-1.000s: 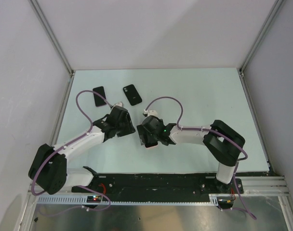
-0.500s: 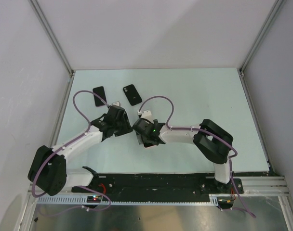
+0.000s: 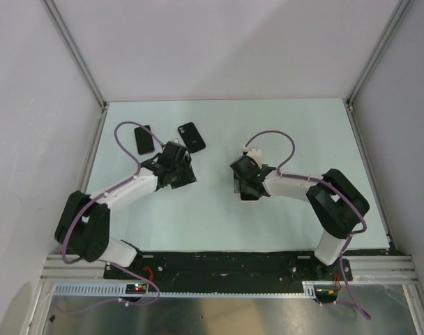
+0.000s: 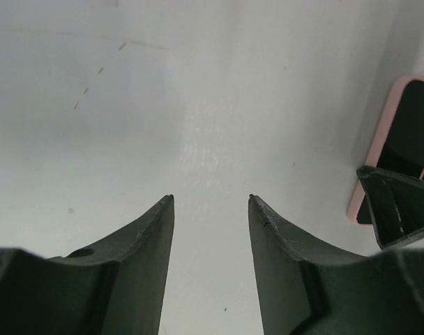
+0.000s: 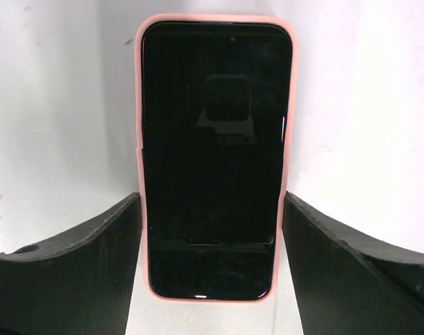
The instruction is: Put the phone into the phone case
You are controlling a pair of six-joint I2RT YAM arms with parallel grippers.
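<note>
The phone (image 5: 215, 153), black screen up, sits inside the pink phone case (image 5: 139, 139) and lies flat on the table. My right gripper (image 5: 212, 197) straddles its lower half, and both fingers press against the case's sides. From above, the right gripper (image 3: 247, 190) is right of the table's middle. The left gripper (image 4: 210, 199) is open over bare table with nothing between its fingers. In the top view the left gripper (image 3: 183, 174) is left of centre. The pink case's edge (image 4: 379, 139) shows at the right of the left wrist view.
Two black phone-shaped items lie at the back left: one (image 3: 144, 139) near the left wall, the other (image 3: 191, 137) just beyond my left gripper. White walls close in the table on three sides. Cables loop above both wrists.
My right jaws narrowed onto the cased phone, and the right arm carried it to the right. My left arm swung slightly toward the back right, jaws unchanged.
</note>
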